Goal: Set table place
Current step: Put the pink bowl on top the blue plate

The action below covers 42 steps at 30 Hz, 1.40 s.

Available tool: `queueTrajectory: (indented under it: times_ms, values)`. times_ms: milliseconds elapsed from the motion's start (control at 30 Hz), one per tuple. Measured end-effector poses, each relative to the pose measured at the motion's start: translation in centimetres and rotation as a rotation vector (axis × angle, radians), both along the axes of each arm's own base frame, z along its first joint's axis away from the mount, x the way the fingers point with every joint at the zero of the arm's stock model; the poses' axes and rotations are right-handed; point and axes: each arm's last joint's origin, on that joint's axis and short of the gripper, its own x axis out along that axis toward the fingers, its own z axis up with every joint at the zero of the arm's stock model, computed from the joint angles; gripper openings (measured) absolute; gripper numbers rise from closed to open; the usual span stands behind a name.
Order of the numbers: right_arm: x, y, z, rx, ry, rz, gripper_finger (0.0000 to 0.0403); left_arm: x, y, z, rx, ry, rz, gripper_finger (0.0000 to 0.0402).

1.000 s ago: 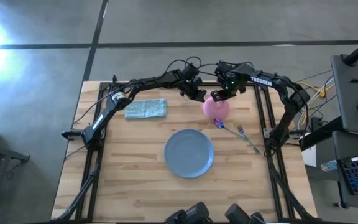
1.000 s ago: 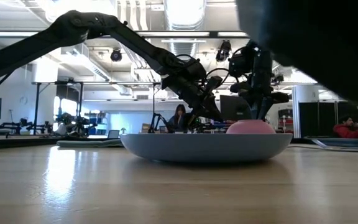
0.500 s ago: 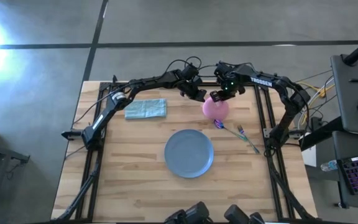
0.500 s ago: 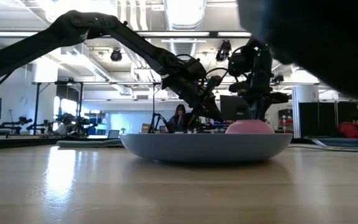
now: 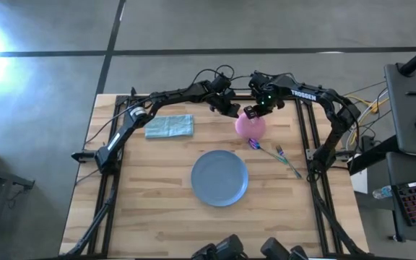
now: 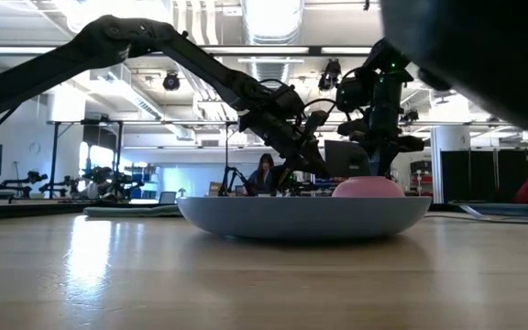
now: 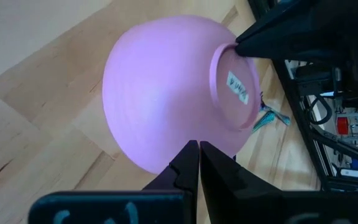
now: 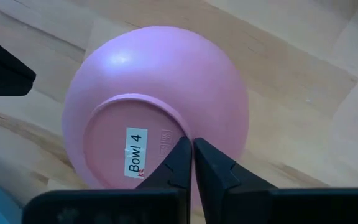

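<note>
Pink bowl (image 8: pixel 160 106) upturned, base sticker (image 8: pixel 135 151) — "Bowl 4"

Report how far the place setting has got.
Done: little; only the blue plate lies alone near the middle of the table. In hand: the pink bowl sits upside down, label up, with the right gripper shut over its base and the left gripper shut beside it. Left: turning the bowl over and placing it, then arranging the spoon and fork, which lie loose right of the plate.
</note>
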Motion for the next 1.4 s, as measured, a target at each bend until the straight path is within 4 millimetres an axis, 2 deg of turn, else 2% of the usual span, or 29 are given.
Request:
queueTrajectory:
  times_ms: [300,733,1133,1400]
  values:
    - [-0.1,0.1,0.1,-0.01,0.007,0.018,0.0008,0.0,0.0,0.0,-0.007,-0.001,-0.002,0.0]
    - [-0.2,0.0,1.4,-0.028,0.008,0.033,0.0008,0.0,0.0,0.0,-0.002,-0.004,-0.011,0.0]
    - [-1.5,0.5,4.5,-0.077,-0.087,-0.004,0.0008,0.0,-0.1,-0.1,0.008,-0.003,-0.021,0.0]
    - [-1.9,0.4,4.9,-0.088,-0.098,-0.025,0.0008,0.0,-0.1,-0.2,0.006,0.001,-0.022,0.0]
